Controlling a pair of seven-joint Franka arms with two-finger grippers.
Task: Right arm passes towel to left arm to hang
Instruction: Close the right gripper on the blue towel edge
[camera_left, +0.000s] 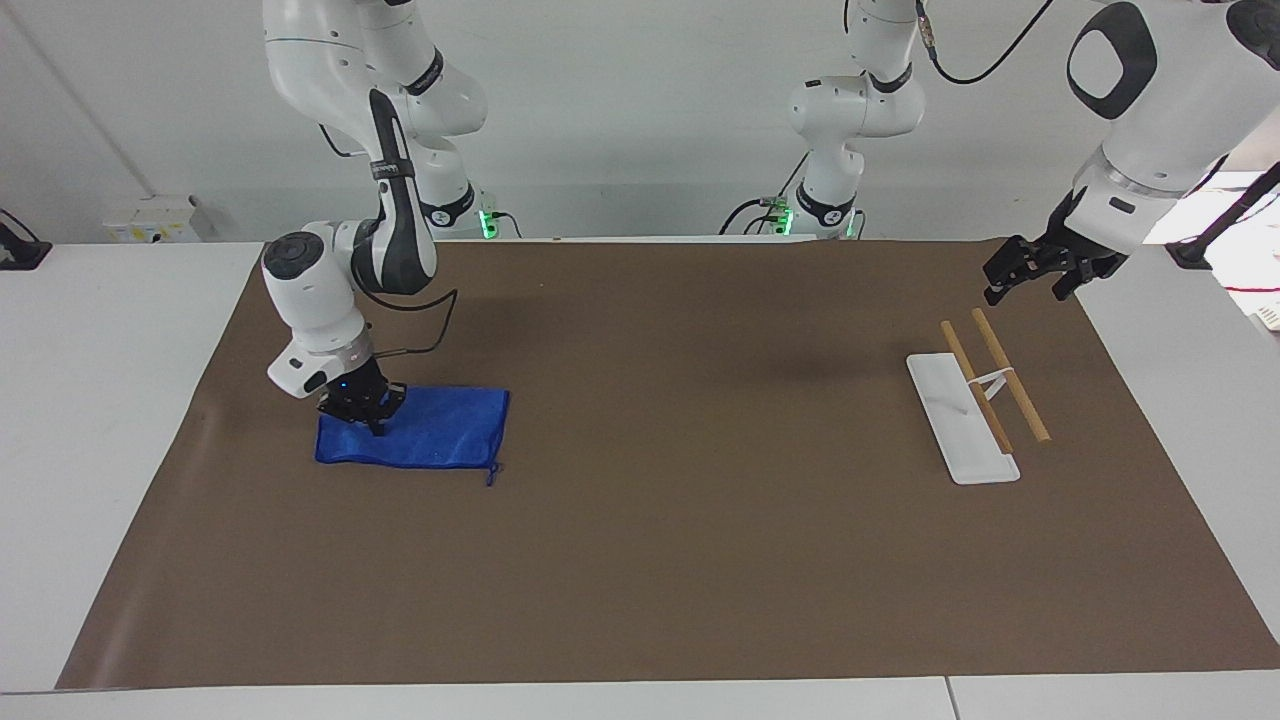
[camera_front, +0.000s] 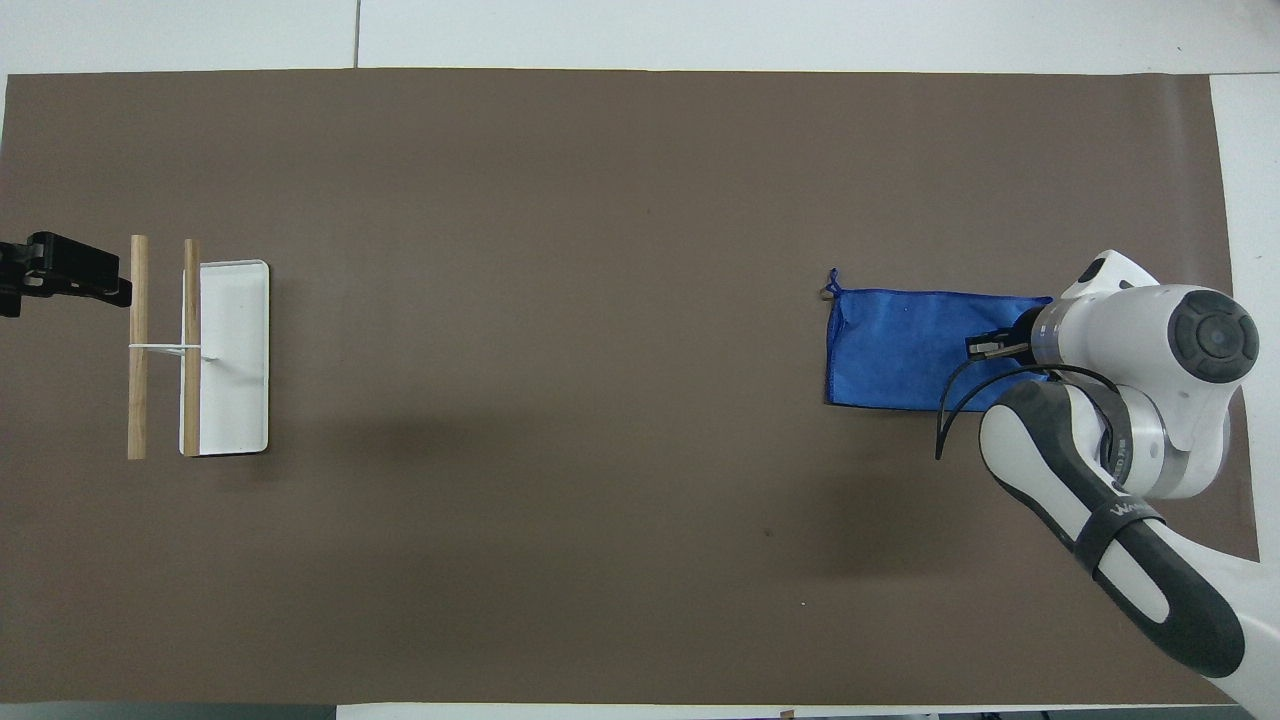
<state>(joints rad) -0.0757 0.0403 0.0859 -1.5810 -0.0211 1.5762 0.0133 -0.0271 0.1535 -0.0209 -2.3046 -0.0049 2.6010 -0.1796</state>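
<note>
The towel lies flat on the brown mat, at the right arm's end of the table and well in from the mat's edges. Its long side runs along the table, from one arm's end toward the other. A small loop tag sticks out at the corner that points toward the middle of the table, on the side farther from the robots.

The right gripper is set down on the end of the towel nearest the mat's short edge. Its fingertips are pressed together and the blue cloth is pinched between them. So the rest of the towel stretches away from the pinch toward the left arm's end. If the towel is lifted, most of it is likely to hang from that one end.

The rack, with two wooden bars on a white base, stands near the other short edge of the mat, well apart from the towel. The left gripper waits in the air over the mat's short edge close to the rack, with its fingers spread. The right arm is much nearer to the towel, so the towel has to be carried along the table before it can be passed.

In the facing view, the fingertips are seen down on the cloth. In the overhead view, the pinch is partly hidden by the right arm's wrist, and the towel's end there is hidden by the arm too.
</note>
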